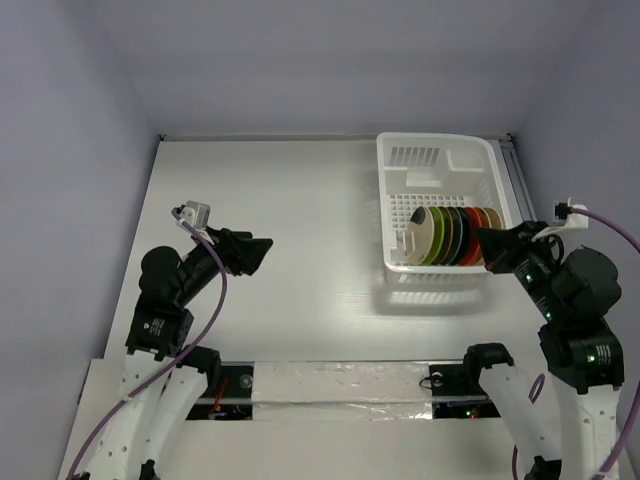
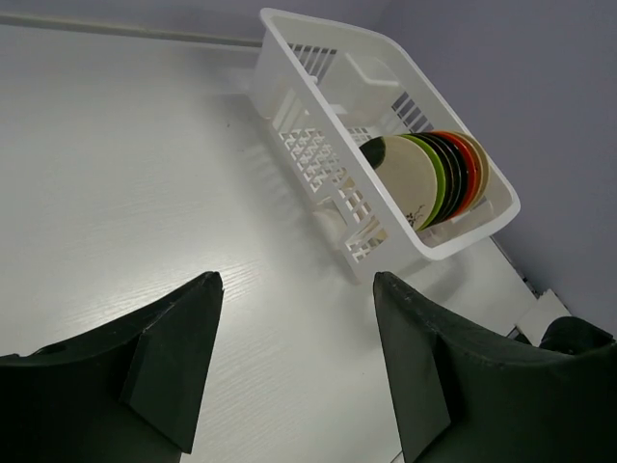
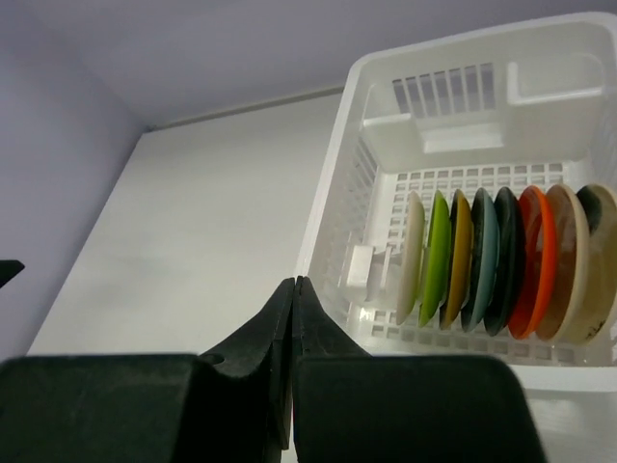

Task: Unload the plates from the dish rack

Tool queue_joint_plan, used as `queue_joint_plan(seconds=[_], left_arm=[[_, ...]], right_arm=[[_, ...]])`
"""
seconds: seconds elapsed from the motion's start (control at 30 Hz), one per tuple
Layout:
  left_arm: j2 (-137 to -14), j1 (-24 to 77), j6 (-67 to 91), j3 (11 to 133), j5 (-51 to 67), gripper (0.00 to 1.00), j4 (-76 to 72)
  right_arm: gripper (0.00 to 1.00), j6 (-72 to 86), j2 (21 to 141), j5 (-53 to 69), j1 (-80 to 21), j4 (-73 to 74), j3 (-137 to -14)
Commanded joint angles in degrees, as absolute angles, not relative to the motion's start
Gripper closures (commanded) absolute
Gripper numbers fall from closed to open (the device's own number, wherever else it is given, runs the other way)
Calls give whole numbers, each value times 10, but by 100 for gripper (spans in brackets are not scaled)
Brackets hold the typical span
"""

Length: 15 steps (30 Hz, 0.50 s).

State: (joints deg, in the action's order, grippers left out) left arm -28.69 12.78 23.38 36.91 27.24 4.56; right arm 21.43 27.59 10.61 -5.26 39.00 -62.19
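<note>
The white dish rack (image 1: 415,156) stands at the back right of the table. Several small plates (image 1: 432,235) stand upright on edge in a row in its near half: cream, lime green, yellow, teal, dark, orange-red, tan. My right gripper (image 1: 486,242) is shut and empty, hovering at the rack's near right corner beside the plates. In the right wrist view its closed fingertips (image 3: 294,282) point at the rack (image 3: 448,92), left of the plates (image 3: 439,256). My left gripper (image 1: 262,250) is open and empty over bare table, well left of the rack (image 2: 308,145) and its plates (image 2: 410,178).
The white tabletop (image 1: 280,200) stretches left of the rack. Pale walls close the back and sides. A taped strip (image 1: 340,385) runs along the near edge between the arm bases.
</note>
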Motion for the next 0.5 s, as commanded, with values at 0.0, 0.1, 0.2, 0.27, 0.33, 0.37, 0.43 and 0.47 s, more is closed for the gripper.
queue_joint_plan(seconds=[0.0,0.1,0.2,0.27,0.33,0.37,0.43,0.47], left_arm=[[-287,129,227,377,287,40,25],[-287,129,228,371,280,47,32],[-279,129,235,360,292,55,21],[-279,129,239,354,286,61,18],[-283,129,239,354,285,80,23],[-286,129,239,354,280,87,25],[-290,129,239,356,266,100,38],[-291,129,239,357,260,100,40]], right_arm=[[100,214,293,156,-50,363,-621],[100,221,315,149,-58,349,-607],[100,227,344,109,-105,344,-605],[100,235,377,38,-152,348,-609],[100,247,407,-41,-252,352,-620],[100,250,446,-122,-284,369,-628],[100,262,488,-185,-350,385,-642],[100,264,506,-235,-363,395,-650]])
